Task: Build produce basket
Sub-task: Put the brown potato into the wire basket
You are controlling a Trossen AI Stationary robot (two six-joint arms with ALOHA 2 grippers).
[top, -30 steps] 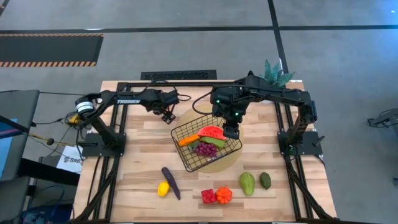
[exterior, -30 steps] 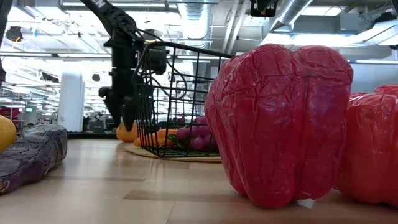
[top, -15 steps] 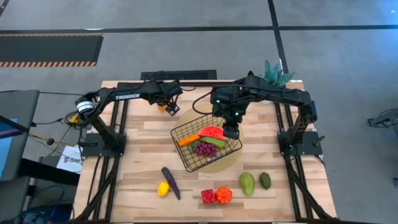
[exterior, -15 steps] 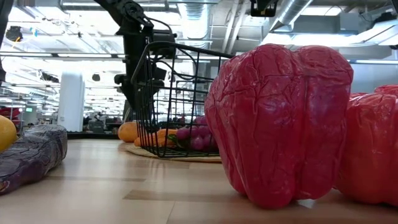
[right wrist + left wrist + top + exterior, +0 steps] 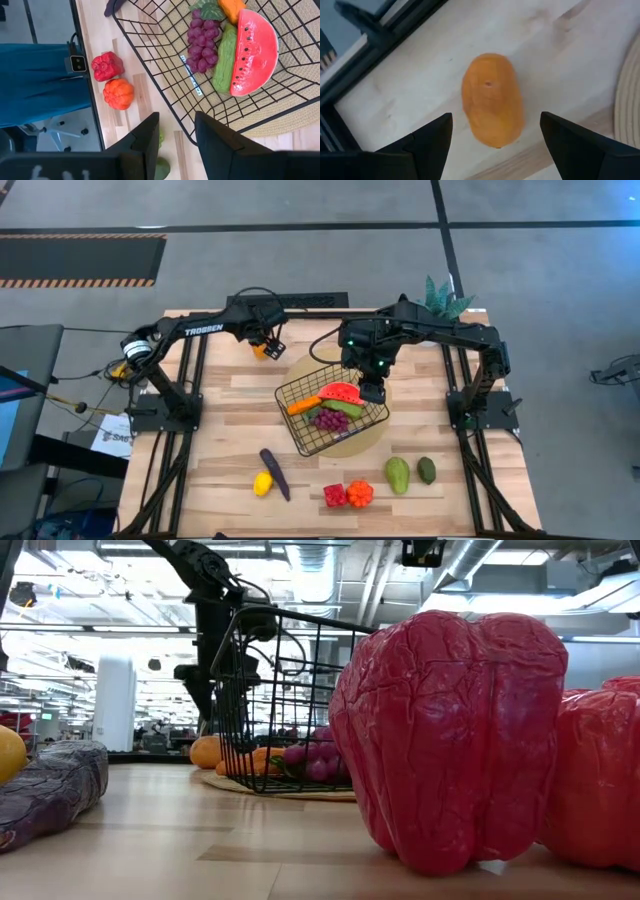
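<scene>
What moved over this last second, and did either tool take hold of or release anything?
The left tool swung away from the basket toward the table's far edge and now hovers open above the orange fruit, not gripping it. The right tool stayed still above the basket; the produce did not move.

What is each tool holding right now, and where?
Right tool hangs empty above the basket; left tool hangs open over the orange fruit, holding nothing.

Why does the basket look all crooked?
The basket is just turned at an angle: it stands flat on the round mat, with the right gripper part open above it. The watermelon slice and grapes have stayed inside, and nothing has spilled.
</scene>
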